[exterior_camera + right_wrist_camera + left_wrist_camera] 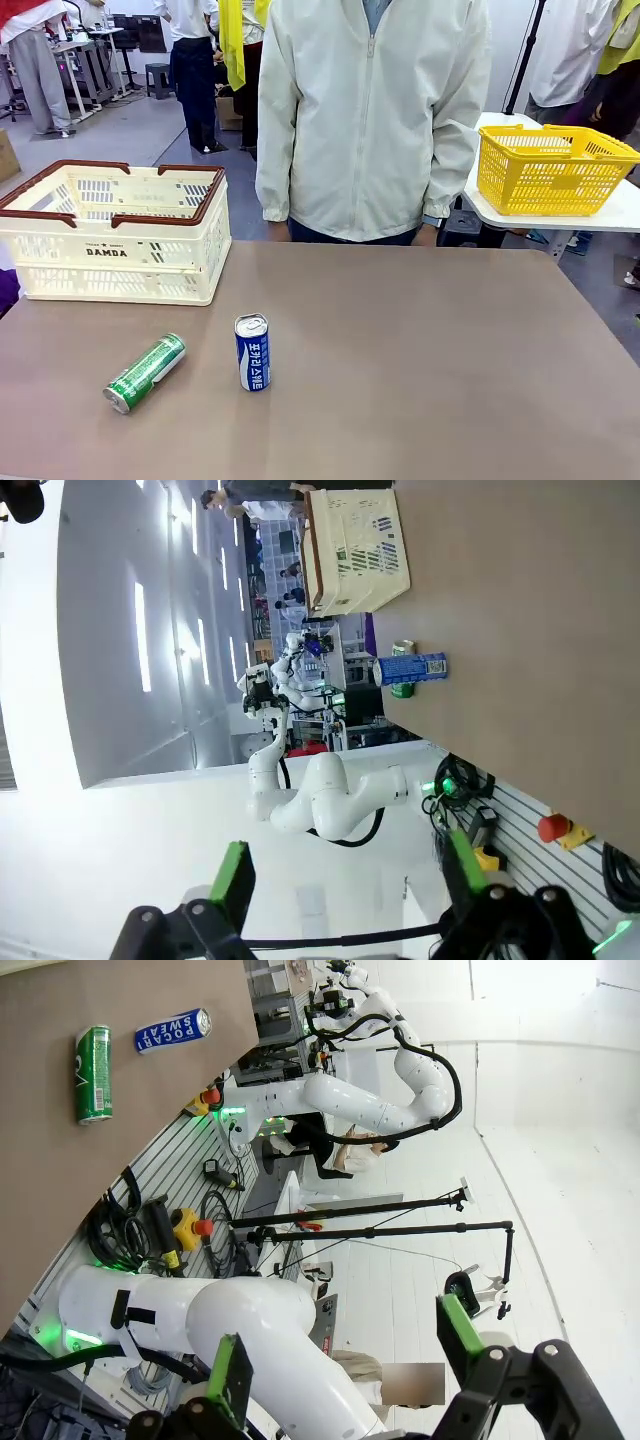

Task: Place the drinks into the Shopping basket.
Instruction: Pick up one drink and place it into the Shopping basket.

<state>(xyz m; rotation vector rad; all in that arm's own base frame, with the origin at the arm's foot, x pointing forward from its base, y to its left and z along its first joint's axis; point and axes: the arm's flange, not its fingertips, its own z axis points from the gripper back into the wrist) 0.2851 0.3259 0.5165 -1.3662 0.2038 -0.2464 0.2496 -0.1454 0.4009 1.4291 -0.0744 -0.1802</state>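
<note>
Front view, going left to right: your Shopping basket (60,265) sat at the upper left of the table (450,350), open side up. Below it, in the lower left of the frame, the green can (145,373) lay on its side. Its long way ran from lower left to upper right, with the silver end at the lower left. Just right of it, a little apart, the blue can (253,352) stood up straight. The yellow basket (540,185) at the upper right was on another table.

In the left wrist view, your left gripper (345,1355) was wide open and held nothing. Both cans showed far off in the upper left corner. It pointed out at the room, not down at them.

In the right wrist view, your right gripper (350,875) was wide open too, with nothing in it. The cans and the basket sat far up in the frame.

Both cans lay on the left half of the table, so your left arm looked nearer. For the green can, I think you would need the fingers across its long side.
</note>
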